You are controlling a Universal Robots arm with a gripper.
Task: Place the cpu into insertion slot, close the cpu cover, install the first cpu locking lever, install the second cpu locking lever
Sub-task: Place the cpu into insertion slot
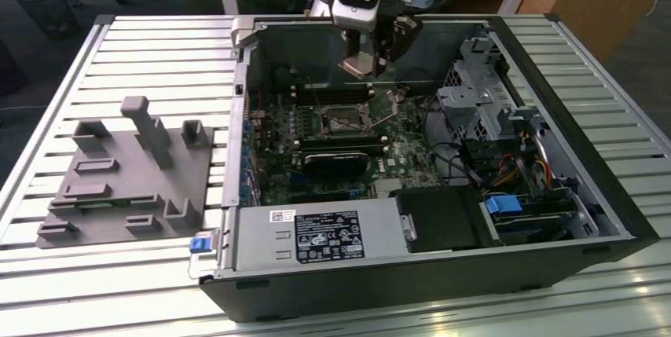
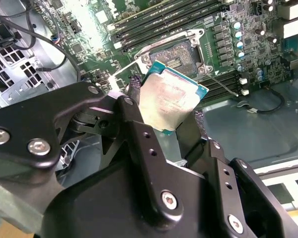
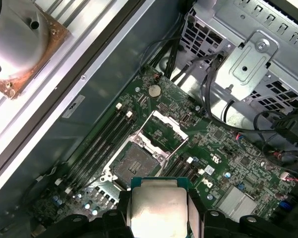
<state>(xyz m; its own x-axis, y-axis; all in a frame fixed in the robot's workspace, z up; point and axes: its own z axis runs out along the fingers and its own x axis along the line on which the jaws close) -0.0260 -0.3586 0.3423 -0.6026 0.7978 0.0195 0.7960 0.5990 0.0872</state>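
My gripper (image 1: pixel 369 56) hangs inside the open computer case, above the back of the motherboard (image 1: pixel 404 160). It is shut on the cpu (image 2: pixel 171 96), a small silvery square chip with a green edge, clamped between two black fingers (image 2: pixel 135 116). The cpu (image 3: pixel 156 208) is held in the air, apart from the board, a short way off the insertion slot (image 3: pixel 135 166). The insertion slot (image 2: pixel 178 55) lies bare with its dark centre exposed. The cpu cover (image 3: pixel 162 130), a silvery frame with a window, is swung open beside the slot. A thin wire lever (image 2: pixel 223 85) stands free near the slot.
Long black memory slots (image 3: pixel 102 141) run beside the socket. A black heatsink block (image 1: pixel 335 163) sits in front of it, a metal drive cage (image 1: pixel 482 109) on the exterior view's right. A grey parts fixture (image 1: pixel 126 172) rests on the slatted table outside the case.
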